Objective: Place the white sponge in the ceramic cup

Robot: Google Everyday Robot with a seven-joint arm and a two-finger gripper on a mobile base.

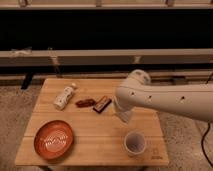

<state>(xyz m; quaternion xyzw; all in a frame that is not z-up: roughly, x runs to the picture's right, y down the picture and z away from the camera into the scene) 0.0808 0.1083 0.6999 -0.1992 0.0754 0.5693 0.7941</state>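
The ceramic cup (135, 142) is small, white and round with a darker inside. It stands near the front right corner of the wooden table (95, 130). My gripper (123, 116) hangs at the end of the white arm (165, 97), which reaches in from the right. It is just behind and left of the cup, above the table. The white sponge is in my shut gripper, which partly hides it.
An orange-red plate (54, 140) sits at the front left. A white bottle (64, 96) lies at the back left. A reddish-brown snack (85, 103) and a dark bar (102, 104) lie mid-table, just left of the gripper. A dark wall with rails runs behind.
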